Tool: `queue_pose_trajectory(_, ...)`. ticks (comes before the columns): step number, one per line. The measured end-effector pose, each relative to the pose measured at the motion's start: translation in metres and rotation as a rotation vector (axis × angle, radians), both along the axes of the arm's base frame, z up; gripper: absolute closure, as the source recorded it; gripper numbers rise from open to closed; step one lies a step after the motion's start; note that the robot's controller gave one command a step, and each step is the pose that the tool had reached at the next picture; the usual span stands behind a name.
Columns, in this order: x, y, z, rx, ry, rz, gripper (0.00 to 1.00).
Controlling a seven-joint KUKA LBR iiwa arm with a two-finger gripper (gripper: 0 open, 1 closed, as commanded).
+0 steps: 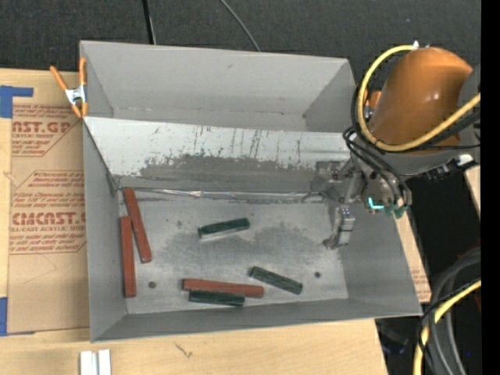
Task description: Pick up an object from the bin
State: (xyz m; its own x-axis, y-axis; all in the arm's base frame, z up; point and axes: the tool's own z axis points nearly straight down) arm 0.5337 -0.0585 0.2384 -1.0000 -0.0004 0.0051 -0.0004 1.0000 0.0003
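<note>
Grey metal bin [211, 84], gripper [340, 233] low by its right wall, open or closed cannot be told; nearest, dark green bar [275, 280] front-right; second green bar [224, 227] mid-floor; red bars [137, 229] left.

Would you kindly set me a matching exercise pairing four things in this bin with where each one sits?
1. end effector
2. two red-brown sticks
3. green stick nearest the back wall
4. red-brown stick beside a green one

A. middle of the bin floor
B. along the left wall
C. by the front wall
D. right side, over the floor

Pairs: 1-D, 2-B, 3-A, 4-C.
</note>
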Motion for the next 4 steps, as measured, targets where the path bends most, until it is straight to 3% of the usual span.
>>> queue_pose_trajectory(1,0.001,0.000,0.003,-0.001,-0.007,0.001,0.00)
queue_pose_trajectory(2,-0.011,0.000,-0.028,-0.001,-0.014,-0.057,0.00)
queue_pose_trajectory(3,-0.016,0.002,-0.096,0.000,-0.011,-0.112,0.00)
queue_pose_trajectory(4,-0.031,-0.009,-0.142,0.000,-0.005,0.011,0.00)
